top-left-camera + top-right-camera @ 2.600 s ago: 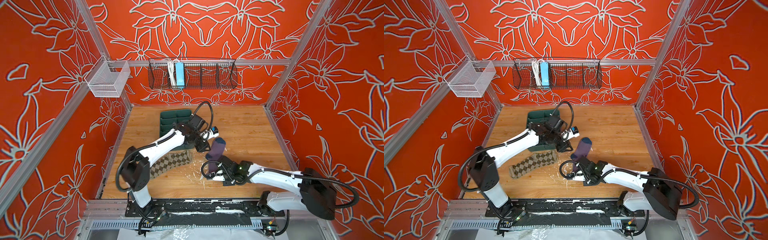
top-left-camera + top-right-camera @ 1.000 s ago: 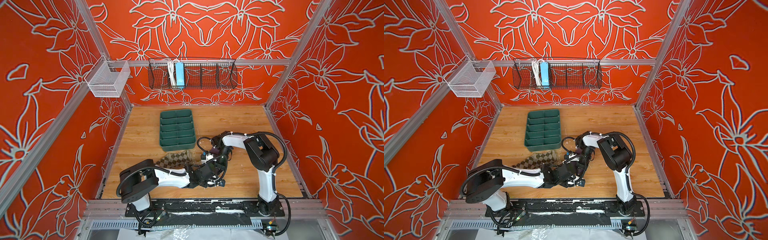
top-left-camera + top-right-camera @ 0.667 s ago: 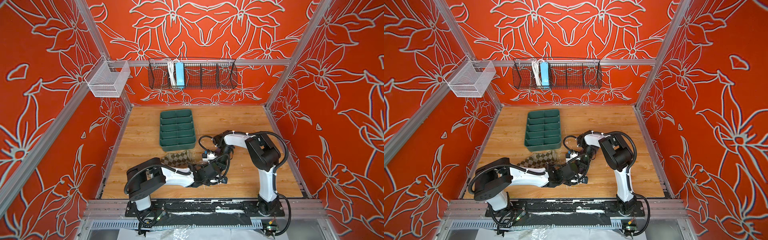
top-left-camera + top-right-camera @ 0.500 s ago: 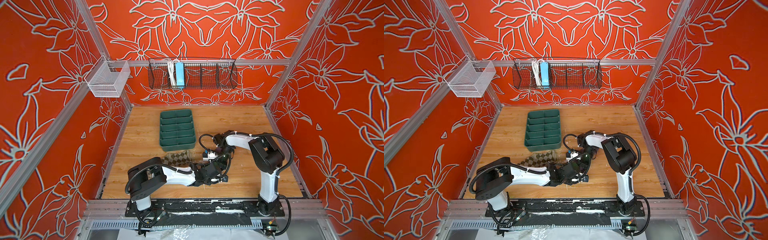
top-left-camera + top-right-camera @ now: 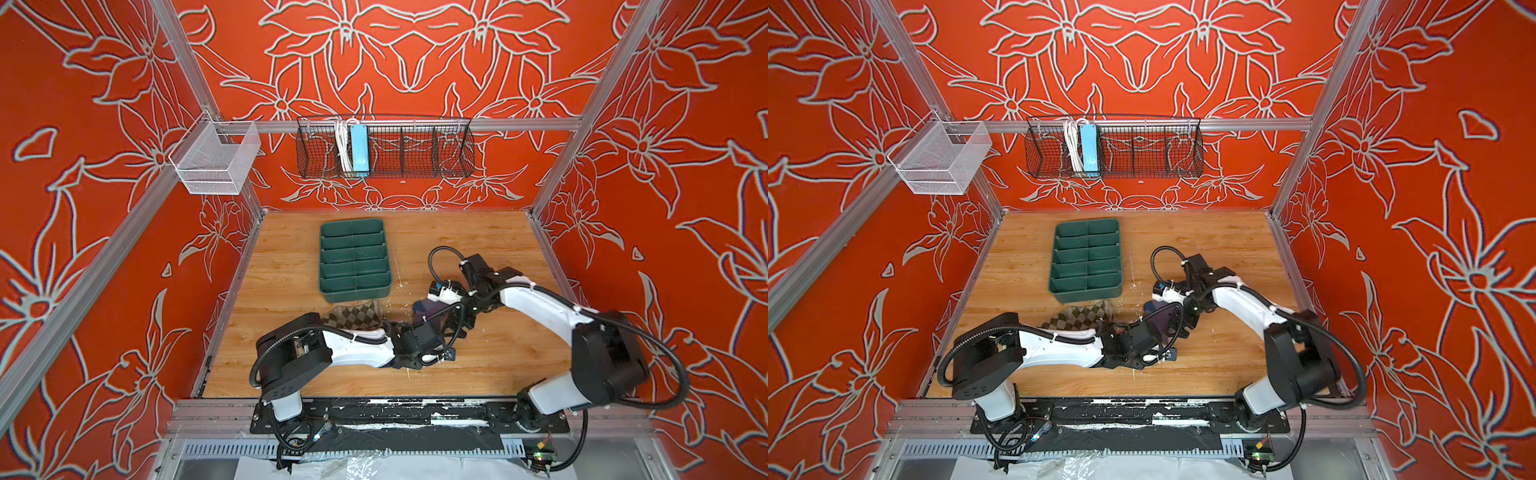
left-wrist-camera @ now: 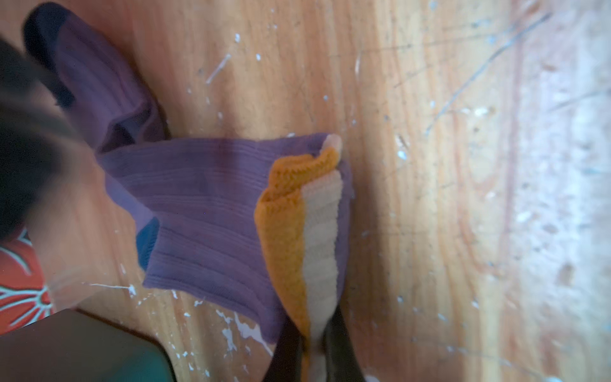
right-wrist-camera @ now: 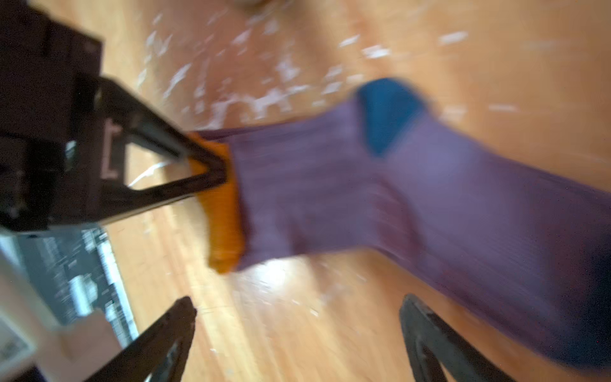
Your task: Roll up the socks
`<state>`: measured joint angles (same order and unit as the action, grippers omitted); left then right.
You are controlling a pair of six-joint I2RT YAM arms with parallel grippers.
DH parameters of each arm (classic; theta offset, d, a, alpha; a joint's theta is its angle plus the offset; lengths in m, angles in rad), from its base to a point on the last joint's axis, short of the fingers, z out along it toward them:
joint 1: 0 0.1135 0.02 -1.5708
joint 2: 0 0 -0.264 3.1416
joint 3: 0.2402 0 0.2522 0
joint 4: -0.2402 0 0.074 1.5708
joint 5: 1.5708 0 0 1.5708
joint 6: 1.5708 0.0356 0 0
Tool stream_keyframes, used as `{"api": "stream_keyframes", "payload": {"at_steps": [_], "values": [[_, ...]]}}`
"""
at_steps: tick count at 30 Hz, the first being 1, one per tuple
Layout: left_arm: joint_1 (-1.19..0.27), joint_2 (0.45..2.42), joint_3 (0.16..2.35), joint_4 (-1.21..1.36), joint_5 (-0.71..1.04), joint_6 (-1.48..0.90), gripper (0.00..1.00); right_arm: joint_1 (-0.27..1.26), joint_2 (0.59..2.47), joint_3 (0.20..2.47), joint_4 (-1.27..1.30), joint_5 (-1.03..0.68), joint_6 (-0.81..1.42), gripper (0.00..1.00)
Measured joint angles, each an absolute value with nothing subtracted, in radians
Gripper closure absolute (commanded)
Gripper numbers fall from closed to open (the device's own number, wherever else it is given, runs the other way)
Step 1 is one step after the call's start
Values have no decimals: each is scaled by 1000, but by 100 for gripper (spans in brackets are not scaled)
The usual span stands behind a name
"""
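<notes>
While my left end effector [image 6: 312, 334] is clamped on the yellow cuff of the purple sock [image 6: 211, 205], my right end effector [image 7: 297, 307] stands apart, holding nothing, just beside that sock. In both top views the purple sock lies on the tabletop [image 5: 291, 286] at 3 o'clock from the argyle sock [image 5: 357, 316], which lies at 6 o'clock from the tray [image 5: 355, 293], just beside it.

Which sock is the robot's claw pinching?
The purple knit sock with the mustard-yellow cuff: the left claw is shut on that cuff. The beige knit sock with olive-brown diamonds lies by the green plastic tray, in no claw.
</notes>
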<state>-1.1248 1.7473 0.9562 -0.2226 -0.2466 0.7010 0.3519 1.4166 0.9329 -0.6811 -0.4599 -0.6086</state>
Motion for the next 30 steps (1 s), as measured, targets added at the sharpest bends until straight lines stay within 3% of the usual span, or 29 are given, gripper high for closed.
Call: {"api": "stream_keyframes", "payload": {"at_steps": [9, 13, 17, 21, 26, 30], "values": [[-1056, 1862, 1205, -548, 31, 694, 100, 50, 947, 809, -296, -242, -134, 2], [-975, 1966, 1360, -699, 197, 669, 100, 34, 785, 781, -236, -330, -109, 8], [-904, 2067, 1494, -841, 348, 655, 100, 59, 670, 775, -320, -491, -248, 14], [-846, 2174, 1629, -983, 482, 649, 100, 210, 611, 776, -525, -508, -476, 19], [-797, 2293, 1767, -1126, 593, 636, 100, 573, 663, 740, -717, -277, -684, 23], [-785, 2349, 1840, -1199, 633, 626, 100, 863, 778, 631, -700, -49, -758, 24]]}}
